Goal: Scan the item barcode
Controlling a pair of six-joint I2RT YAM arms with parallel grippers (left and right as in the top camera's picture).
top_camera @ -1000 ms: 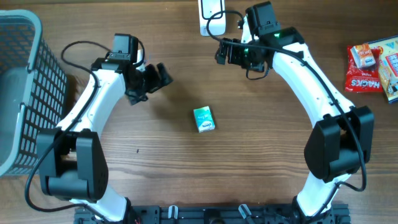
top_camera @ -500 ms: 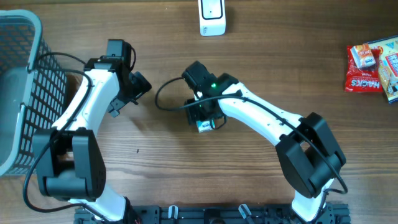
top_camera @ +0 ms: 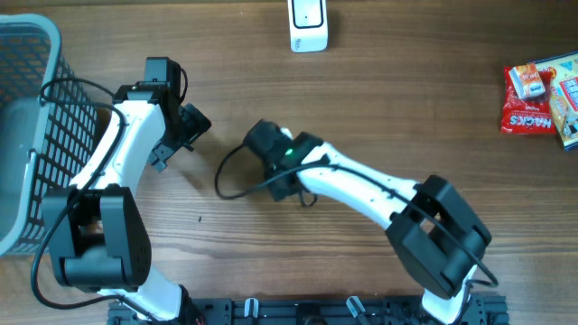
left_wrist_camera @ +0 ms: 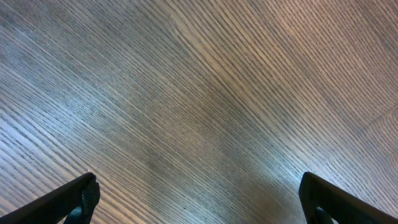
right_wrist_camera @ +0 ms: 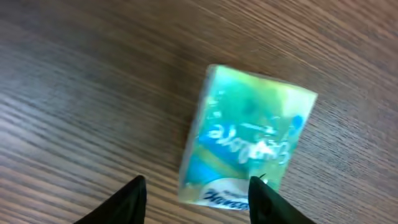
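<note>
The wood table point(top_camera: 379, 99) was brown, w/ the grain running slantwise in both wrist views. Nothing of the room showed beyond the table top. A grey basket point(top_camera: 36, 135) stood at the left edge, a white scanner point(top_camera: 308, 25) at the far edge in the centre, and snack packs point(top_camera: 533, 99) at the right edge. A black cable point(top_camera: 230, 176) made a loop on the wood beside the right arm point(top_camera: 361, 185).

Vs. 1 sec ago: you had the right arm up by the scanner then, and the packet lay uncovered at the table centre. Half a sec ago the wrist was over it w/ one corner showing. Now the wrist sat a bit more to the left and hid the packet fully from overhead. The left arm point(top_camera: 126, 153) drew back toward the basket. Basket, scanner and snacks did not shift.

The green packet point(right_wrist_camera: 249, 143) lay flat at the table centre, printed face up. In the right wrist view its long axis ran approx. bottom to top, the top leaning right, and the short end pointed at the fingers.

The right gripper point(right_wrist_camera: 198, 190) had its jaws apart around that short end. One finger overlapped the packet corner, and the other was clear of it. The left gripper point(left_wrist_camera: 199, 196) was spread wide over bare wood.
</note>
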